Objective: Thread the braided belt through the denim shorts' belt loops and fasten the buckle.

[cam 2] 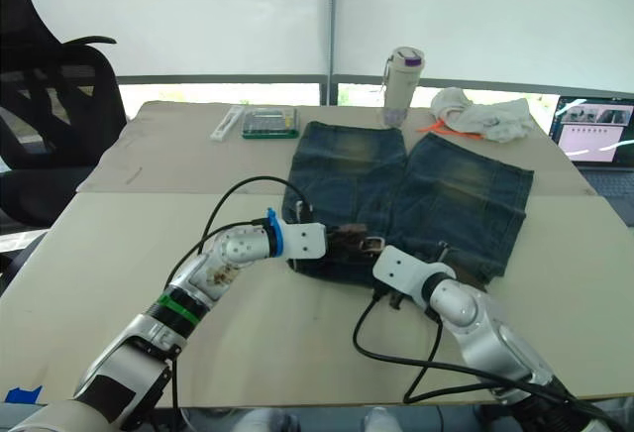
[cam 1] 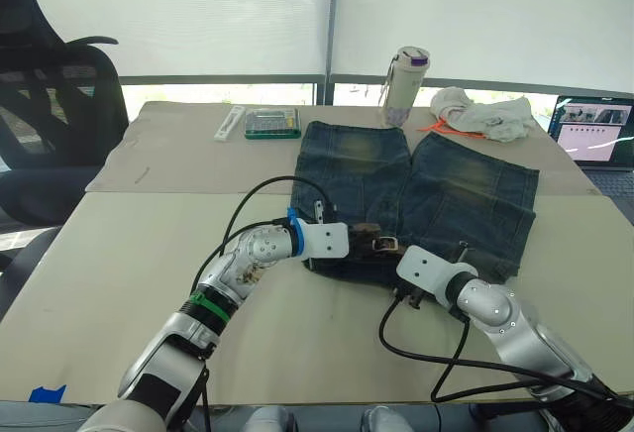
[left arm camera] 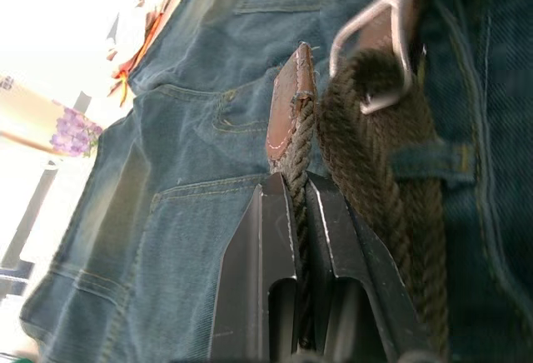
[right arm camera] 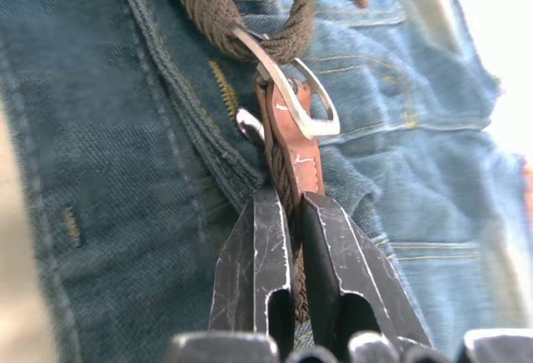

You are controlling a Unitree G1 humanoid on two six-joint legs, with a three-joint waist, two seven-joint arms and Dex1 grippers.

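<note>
1. Denim blue shorts [cam 1: 416, 199] lie flat on the beige bench [cam 1: 119, 254], waistband toward the robot, with the dark brown braided belt [left arm camera: 366, 146] lying along that waistband and passing under at least one blue denim belt loop [left arm camera: 433, 161]

2. Left gripper [left arm camera: 298, 192] has its jaws clamped on the belt's tip, just below the brown leather end tab [left arm camera: 291, 105], which lies beside the silver metal frame buckle [left arm camera: 375, 51]

3. Right gripper [right arm camera: 287, 205] has its jaws clamped on the strap right under the buckle, where the metal frame loops the braid

4. Judging by its weave, the belt is soft and limp, so it will sag and twist unless held near the working end; the leather tab is the stiffer, better part to steer through the frame. The buckle is rigid and likely slick, so holding the braid beside it looks safer

5. Head views show the whole layout: both arms meeting at the middle of the waistband, a bottle [cam 1: 403, 83] and a white cloth [cam 1: 485, 115] beyond. Wrist views alone reveal each grip and the gap between tab and buckle
</note>
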